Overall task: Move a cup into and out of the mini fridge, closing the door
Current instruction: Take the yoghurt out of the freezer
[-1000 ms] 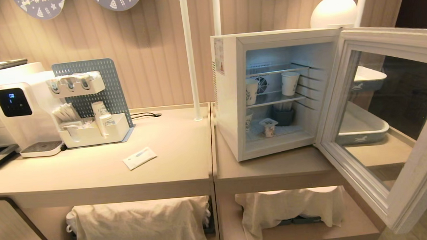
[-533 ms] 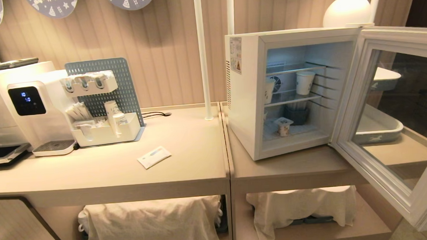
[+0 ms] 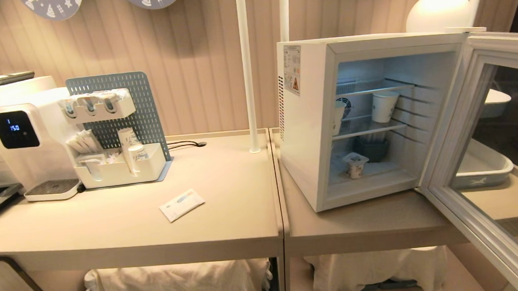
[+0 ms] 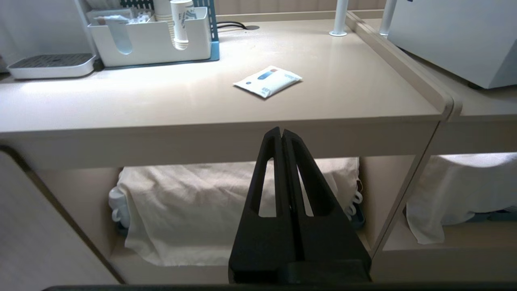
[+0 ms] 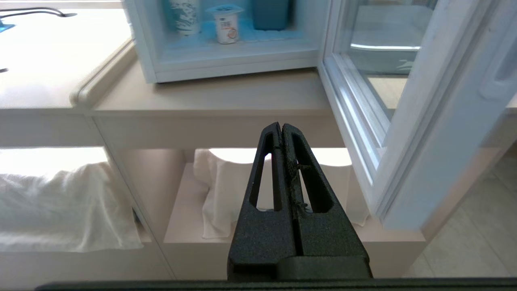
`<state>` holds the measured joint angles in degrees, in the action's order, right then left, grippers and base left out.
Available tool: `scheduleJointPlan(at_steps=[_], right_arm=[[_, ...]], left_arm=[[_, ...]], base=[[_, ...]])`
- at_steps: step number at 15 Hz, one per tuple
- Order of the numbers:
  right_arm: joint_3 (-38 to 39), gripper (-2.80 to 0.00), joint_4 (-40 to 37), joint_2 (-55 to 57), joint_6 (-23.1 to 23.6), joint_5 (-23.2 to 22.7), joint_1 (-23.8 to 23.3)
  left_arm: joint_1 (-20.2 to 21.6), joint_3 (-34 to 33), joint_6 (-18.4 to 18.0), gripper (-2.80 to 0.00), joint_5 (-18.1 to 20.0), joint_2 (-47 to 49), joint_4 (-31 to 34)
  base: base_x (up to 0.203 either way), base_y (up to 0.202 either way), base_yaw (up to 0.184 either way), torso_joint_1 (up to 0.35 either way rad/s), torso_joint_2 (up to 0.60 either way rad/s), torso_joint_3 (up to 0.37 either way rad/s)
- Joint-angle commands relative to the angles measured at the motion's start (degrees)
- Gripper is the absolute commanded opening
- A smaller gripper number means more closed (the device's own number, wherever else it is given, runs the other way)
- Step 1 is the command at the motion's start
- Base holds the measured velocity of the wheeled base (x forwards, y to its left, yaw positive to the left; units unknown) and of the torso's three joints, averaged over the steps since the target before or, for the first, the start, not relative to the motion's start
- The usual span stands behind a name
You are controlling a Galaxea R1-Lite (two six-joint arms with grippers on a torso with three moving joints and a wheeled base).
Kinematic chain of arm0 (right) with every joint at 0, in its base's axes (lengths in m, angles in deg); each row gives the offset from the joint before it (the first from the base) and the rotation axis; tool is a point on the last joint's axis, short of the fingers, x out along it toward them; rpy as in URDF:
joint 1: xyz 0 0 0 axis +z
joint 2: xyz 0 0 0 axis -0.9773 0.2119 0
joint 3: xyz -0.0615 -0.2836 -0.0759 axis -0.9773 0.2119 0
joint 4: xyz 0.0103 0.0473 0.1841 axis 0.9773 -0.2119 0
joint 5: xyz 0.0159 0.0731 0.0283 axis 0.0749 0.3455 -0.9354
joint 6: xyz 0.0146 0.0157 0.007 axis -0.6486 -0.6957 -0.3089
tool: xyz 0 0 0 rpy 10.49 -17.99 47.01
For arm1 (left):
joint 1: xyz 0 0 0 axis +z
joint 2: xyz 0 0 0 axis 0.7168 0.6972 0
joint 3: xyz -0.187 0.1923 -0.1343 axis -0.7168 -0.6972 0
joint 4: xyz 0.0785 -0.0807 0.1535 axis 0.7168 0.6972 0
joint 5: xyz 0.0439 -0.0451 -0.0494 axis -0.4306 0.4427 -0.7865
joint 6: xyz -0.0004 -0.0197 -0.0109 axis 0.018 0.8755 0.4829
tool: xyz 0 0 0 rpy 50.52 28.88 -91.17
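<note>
Both hands are hanging low in front of the furniture, below the worktop's front edge, and neither is appearing in the head view. Seen from its own wrist camera, the right hand (image 5: 281, 128) is sitting with its black fingers pressed together, holding nothing and touching nothing; the left hand (image 4: 281, 133) is doing the same, fingers together and empty, facing the shelf with the white cloth (image 4: 190, 210) under the other worktop section.

Ahead of and above the right hand, the mini fridge (image 3: 309, 129) is standing on the worktop (image 3: 360, 222) with its door (image 3: 481, 160) swung wide open toward the robot's right. The cup (image 3: 355, 164), a short white pot with a foil lid, is standing upright on the fridge floor near the front, its long axis vertical. A dark blue container (image 3: 373, 148) is sitting just behind it, and a taller paper cup (image 3: 384, 106) is resting on the wire shelf above.

Judging by position, the right hand is the nearer one: the cup is lying almost straight ahead of it and higher up, while the left hand is facing the worktop section with the small white packet (image 4: 267, 81), well apart from the fridge. Reaching the cup is likely calling for the right hand to rise, spread its fingers and enter level, keeping clear of the open door at its side.
</note>
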<state>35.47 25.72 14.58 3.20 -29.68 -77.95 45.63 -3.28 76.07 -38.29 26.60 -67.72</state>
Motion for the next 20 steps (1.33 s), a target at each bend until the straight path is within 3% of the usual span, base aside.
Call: scheduleJointPlan(at_steps=[1,4,8,10,14,18,20], right_arm=[[0.00,-2.80,-0.05,0.07,0.03,-0.04,0.01],[-0.07,-2.80,-0.05,0.05,0.03,-0.13,0.01],[-0.57,-2.80,1.50,0.00,1.00,-0.19,-0.01],[-8.25,-2.80,2.34,3.04,1.69,-0.48,-0.03],[-25.87,-2.80,1.08,25.80,2.27,-1.64,0.04],[-29.97,-2.80,7.50,51.21,2.87,-8.24,0.29],[-29.28,-2.80,15.96,63.62,3.23,-10.44,0.36]], left_arm=[[0.07,0.02,0.00,-2.80,-0.02,0.00,-0.02],[0.05,0.02,0.08,-2.80,0.00,0.00,-0.02],[0.03,0.02,0.08,-2.80,-0.01,0.00,-0.02],[-0.01,0.02,0.08,-2.80,0.00,0.00,-0.02],[-0.01,0.02,0.08,-2.80,0.00,0.00,-0.02],[0.07,0.02,0.08,-2.80,0.00,0.00,-0.02],[0.01,0.02,0.08,-2.80,0.00,0.00,-0.02]], base=[[0.192,0.000,0.001,0.002,0.00,0.003],[0.175,0.000,0.002,0.005,0.01,0.003],[0.020,0.000,0.000,0.002,0.00,-0.001],[0.000,0.000,0.000,0.000,0.00,0.000],[0.000,0.000,0.000,0.000,0.00,0.000],[0.000,0.000,0.000,0.000,0.00,0.000],[0.000,0.000,0.000,0.000,0.00,0.000]])
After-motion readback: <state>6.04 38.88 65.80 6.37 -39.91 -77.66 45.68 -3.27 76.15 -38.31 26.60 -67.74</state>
